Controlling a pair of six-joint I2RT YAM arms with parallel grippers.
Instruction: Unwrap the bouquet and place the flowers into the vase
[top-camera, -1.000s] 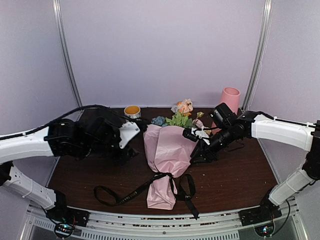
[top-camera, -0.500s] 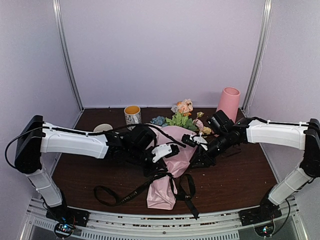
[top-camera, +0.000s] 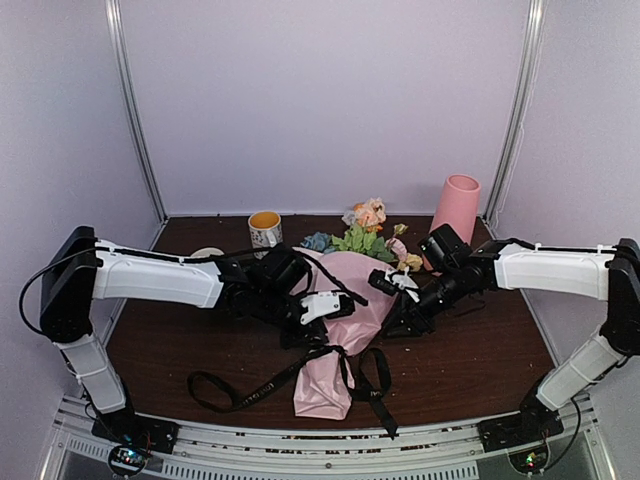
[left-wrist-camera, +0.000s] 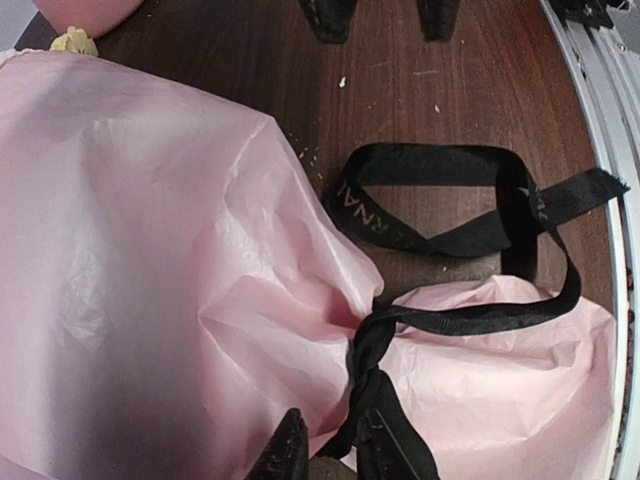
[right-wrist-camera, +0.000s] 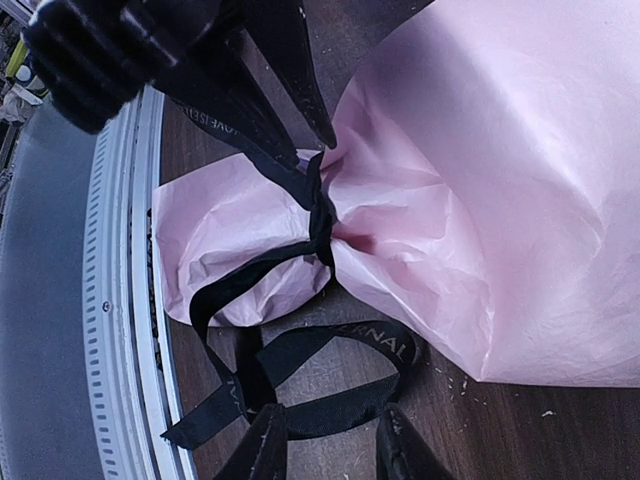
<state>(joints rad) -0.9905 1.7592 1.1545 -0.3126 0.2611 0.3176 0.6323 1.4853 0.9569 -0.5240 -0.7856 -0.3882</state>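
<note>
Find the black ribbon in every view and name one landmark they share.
Top external: black ribbon low centre, tied round the pink paper, tails trailing both sides.
Left wrist: right half, knot at bottom middle.
Right wrist: centre down to lower left.
Shared landmark: the pink paper's pinched waist.

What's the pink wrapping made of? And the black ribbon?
The wrapping looks like thin plastic film or coated paper with a soft sheen, going by its fine creases and crumpled folds. The ribbon is probably woven fabric with a slight sheen. It lies flat and floppy and has printed letters on it.
</note>
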